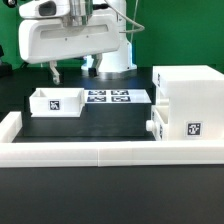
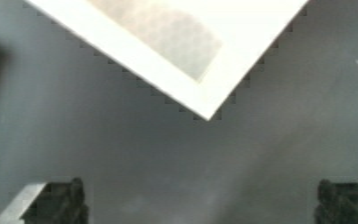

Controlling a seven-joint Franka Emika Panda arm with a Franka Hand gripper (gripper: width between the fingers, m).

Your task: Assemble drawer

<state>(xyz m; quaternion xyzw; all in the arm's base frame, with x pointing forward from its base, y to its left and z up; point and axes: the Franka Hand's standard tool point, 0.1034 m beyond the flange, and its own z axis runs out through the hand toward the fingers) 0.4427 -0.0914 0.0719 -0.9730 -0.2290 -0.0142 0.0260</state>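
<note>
Behind the border wall sit the housing and a tray, the end effector hovering spread apart, empty.

No readable text; only square tags on housing, tray, marker board.

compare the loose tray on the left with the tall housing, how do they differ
Height: the tray is low, while the housing stands much taller.
Top: the tray is open on top; the housing has a closed flat top.
Place: the tray sits alone on the exterior view's left; the housing stands on the right, close by the border wall.
Both are white and carry a black-and-white square tag facing the camera.
</note>
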